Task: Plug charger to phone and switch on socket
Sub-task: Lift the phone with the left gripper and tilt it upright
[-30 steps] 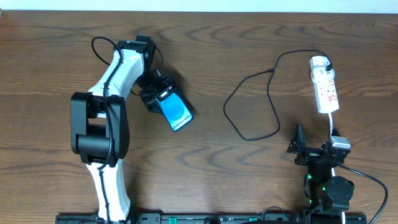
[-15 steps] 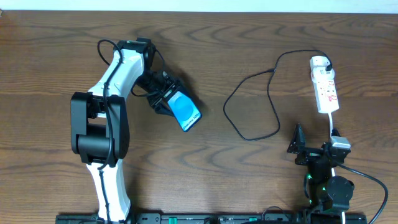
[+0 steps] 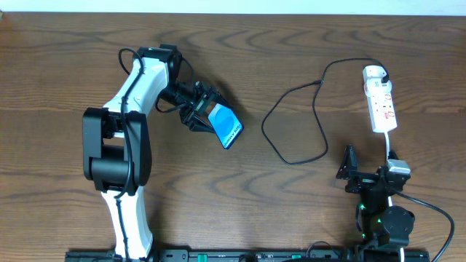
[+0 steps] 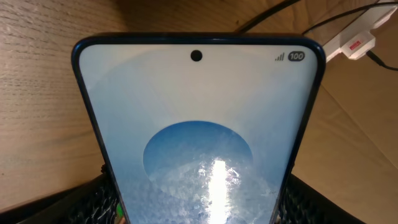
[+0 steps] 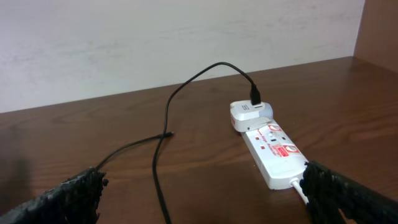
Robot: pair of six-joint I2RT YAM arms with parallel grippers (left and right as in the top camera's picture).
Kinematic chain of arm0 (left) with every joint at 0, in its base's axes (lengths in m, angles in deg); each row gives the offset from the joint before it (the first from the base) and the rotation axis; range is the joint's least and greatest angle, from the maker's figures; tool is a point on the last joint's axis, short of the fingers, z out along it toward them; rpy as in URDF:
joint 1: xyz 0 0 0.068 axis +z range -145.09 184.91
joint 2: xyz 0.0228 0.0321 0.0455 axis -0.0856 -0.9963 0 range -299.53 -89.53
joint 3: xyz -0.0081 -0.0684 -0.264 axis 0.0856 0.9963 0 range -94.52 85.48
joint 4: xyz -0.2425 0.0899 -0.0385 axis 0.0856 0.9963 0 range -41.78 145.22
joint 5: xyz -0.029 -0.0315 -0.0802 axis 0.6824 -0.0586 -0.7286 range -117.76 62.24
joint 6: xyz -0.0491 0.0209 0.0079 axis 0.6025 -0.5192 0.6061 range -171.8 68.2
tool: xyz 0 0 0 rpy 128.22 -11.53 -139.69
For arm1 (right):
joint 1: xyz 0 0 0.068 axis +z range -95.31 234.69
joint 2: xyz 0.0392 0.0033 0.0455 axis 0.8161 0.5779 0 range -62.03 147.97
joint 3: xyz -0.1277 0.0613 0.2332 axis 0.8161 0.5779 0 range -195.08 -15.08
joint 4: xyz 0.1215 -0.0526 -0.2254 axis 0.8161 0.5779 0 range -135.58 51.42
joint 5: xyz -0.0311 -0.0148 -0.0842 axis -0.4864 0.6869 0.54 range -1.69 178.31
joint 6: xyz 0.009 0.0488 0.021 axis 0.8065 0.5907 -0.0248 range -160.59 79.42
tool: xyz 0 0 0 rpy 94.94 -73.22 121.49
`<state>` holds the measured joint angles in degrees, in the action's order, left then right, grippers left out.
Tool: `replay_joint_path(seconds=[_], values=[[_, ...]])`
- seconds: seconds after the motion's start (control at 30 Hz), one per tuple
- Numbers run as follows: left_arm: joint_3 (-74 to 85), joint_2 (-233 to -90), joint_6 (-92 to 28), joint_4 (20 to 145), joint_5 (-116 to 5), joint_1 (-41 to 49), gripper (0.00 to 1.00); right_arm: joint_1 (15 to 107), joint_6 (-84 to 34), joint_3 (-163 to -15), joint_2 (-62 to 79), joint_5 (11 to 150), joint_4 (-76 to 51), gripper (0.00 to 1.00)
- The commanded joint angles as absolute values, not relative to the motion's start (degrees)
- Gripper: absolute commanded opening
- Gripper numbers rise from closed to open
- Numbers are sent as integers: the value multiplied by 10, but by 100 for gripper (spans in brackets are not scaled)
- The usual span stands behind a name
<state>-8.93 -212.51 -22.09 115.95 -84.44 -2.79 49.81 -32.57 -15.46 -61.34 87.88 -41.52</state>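
A dark brown, wood-grained desk (image 3: pixel 291 218) fills the scene. A pale, whitish wall (image 5: pixel 124 43) rises behind its far edge.

The small flat phone with a blue screen (image 3: pixel 227 126) is found left of the middle of the brown wooden desk (image 3: pixel 240 211). The long white plastic power strip (image 3: pixel 381 102) is laid near the far right corner. The thin black cable (image 3: pixel 263 127) is looped between them.
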Motion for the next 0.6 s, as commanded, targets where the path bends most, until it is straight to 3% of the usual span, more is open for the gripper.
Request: replay_joint_path(seconds=[0.0,0.3,0.57], values=[[-91,-2107,-230,1165,-873,-28,58,502,-329,-154,-617,880,-413,99],[-91,-2107,-230,1165,-873,-28,59,502,-294,-154,-617,860,-415,99],[-91,-2107,-231,1165,-873,-28,59,502,19,-154,-617,672,-430,99]])
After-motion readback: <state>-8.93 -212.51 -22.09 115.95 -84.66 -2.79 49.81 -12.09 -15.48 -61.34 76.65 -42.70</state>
